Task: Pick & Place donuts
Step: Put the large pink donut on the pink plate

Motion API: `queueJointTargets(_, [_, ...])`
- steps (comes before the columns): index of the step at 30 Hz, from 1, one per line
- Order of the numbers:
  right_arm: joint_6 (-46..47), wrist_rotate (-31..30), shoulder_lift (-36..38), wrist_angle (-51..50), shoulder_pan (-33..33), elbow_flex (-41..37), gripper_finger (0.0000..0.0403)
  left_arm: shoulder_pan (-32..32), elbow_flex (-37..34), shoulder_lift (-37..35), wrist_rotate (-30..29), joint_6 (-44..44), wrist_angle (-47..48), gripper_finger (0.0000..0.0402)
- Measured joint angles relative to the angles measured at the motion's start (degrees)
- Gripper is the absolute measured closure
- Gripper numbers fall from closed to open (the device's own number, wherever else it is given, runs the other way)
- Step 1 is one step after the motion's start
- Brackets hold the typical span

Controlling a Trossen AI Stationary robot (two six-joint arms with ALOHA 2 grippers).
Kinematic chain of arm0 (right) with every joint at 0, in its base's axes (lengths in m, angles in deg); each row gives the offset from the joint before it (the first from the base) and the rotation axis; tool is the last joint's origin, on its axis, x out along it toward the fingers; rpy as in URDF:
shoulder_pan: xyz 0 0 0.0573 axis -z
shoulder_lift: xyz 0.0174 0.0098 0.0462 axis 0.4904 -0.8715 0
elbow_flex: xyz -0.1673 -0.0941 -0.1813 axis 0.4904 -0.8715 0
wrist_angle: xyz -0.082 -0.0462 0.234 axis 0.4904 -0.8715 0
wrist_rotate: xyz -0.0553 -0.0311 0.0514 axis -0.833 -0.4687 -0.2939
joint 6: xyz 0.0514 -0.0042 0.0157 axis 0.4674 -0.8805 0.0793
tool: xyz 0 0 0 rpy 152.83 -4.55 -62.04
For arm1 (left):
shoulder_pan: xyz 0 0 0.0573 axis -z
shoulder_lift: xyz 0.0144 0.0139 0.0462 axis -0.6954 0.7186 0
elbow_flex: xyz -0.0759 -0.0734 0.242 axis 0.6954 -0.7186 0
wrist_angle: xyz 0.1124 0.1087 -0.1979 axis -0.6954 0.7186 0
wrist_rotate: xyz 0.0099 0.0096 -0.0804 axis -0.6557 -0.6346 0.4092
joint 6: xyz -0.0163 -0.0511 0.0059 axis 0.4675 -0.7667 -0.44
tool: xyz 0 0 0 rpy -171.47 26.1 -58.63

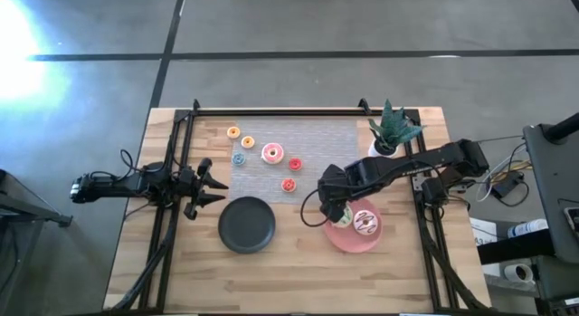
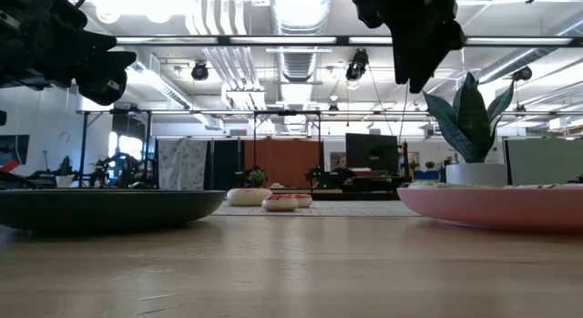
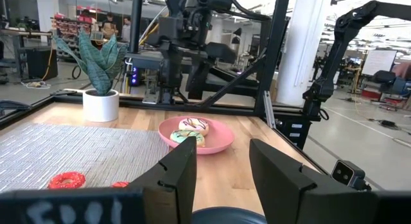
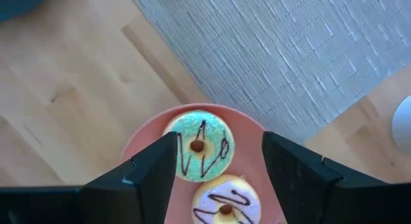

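High view: right gripper (image 1: 336, 210) hangs over the left edge of the pink plate (image 1: 347, 242), at the table's front right. Right wrist view confirms it: both fingers (image 4: 154, 166) stand wide apart and empty, framing the green donut (image 4: 198, 146) from above, not touching it. Just beside the green one on the same plate lies a pale lavender donut with dark zigzag icing (image 4: 223, 202); the two sit close together, contact cannot be told.

Left gripper (image 1: 210, 182) waits at the table's left side, just beside the black plate (image 1: 247, 225), pointing toward the mat. Left wrist view shows its fingers (image 3: 173, 171) parted with nothing between them.

Remaining donuts lie on the grey woven mat (image 1: 312, 139) at table centre: a pink donut (image 1: 271, 153), larger than the rest; small orange (image 1: 233, 132) and yellow (image 1: 248, 142) ones near the mat's left edge; a small blue one (image 1: 239, 158) just below those; two small red ones (image 1: 295, 164) (image 1: 289, 184) toward the mat's front. None touches another.

A potted plant (image 1: 391, 130) in a white pot stands at the back right corner, behind the right arm. Black plate holds nothing.
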Motion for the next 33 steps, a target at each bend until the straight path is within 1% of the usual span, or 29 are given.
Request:
queueJointTargets(6, [-3.0, -1.5, 0.0, 0.0, 0.9, 0.0, 0.0183, 0.0, 0.0, 0.0, 0.0, 0.0, 0.0, 0.0283])
queueJointTargets(13, [-3.2, -1.5, 0.0, -0.2, 1.4, -0.1, 0.0183, 0.0, 0.0, 0.0, 0.0, 1.0, -0.1, 0.0283])
queueJointTargets(15, [-3.2, -1.5, 0.0, -0.2, 1.4, -0.1, 0.0183, 0.0, 0.0, 0.0, 0.0, 0.8, -1.5, 0.0283])
queueJointTargets(18, [-3.2, -1.5, 0.0, -0.4, 1.4, -0.1, 0.0183, 0.0, 0.0, 0.0, 0.0, -3.9, -9.3, 0.0283])
queueJointTargets(20, [-3.2, -1.5, 0.0, -0.4, 1.4, -0.1, 0.0183, 0.0, 0.0, 0.0, 0.0, -8.9, -14.6, 0.0283])
queueJointTargets(23, [-3.2, -1.4, 0.0, -0.4, 1.4, -0.1, 0.0183, 0.0, 0.0, 0.0, 0.0, -18.8, -22.3, 0.0283])
queueJointTargets(25, [-3.2, -1.4, 0.0, -0.4, 1.4, -0.1, 0.0183, 0.0, 0.0, 0.0, 0.0, -26.7, -26.4, 0.0283])
queueJointTargets(27, [-3.2, -1.4, 0.0, -0.4, 1.5, -0.1, 0.0183, 0.0, 0.0, 0.0, -0.2, -32.4, -29.8, 0.0283])
queueJointTargets(28, [-3.2, -1.4, 0.0, -0.4, 1.5, -0.1, 0.0183, 0.0, 0.0, 0.0, -1.7, -33.6, -31.2, 0.0283])
queueJointTargets(29, [-3.2, -1.4, 0.0, -0.4, 1.5, -0.1, 0.0183, 0.0, 0.0, 0.0, -4.3, -33.8, -32.3, 0.0283])
queueJointTargets(31, [-3.1, -1.4, 0.0, -0.4, 1.5, -0.1, 0.0183, 0.0, 0.1, 0.0, -13.1, -35.2, -33.7, 0.0283])
queueJointTargets(33, [-2.8, -1.4, 0.0, -0.4, 1.5, -0.1, 0.0183, 0.0, 0.7, 0.4, -22.1, -40.2, -30.7, 0.0283])
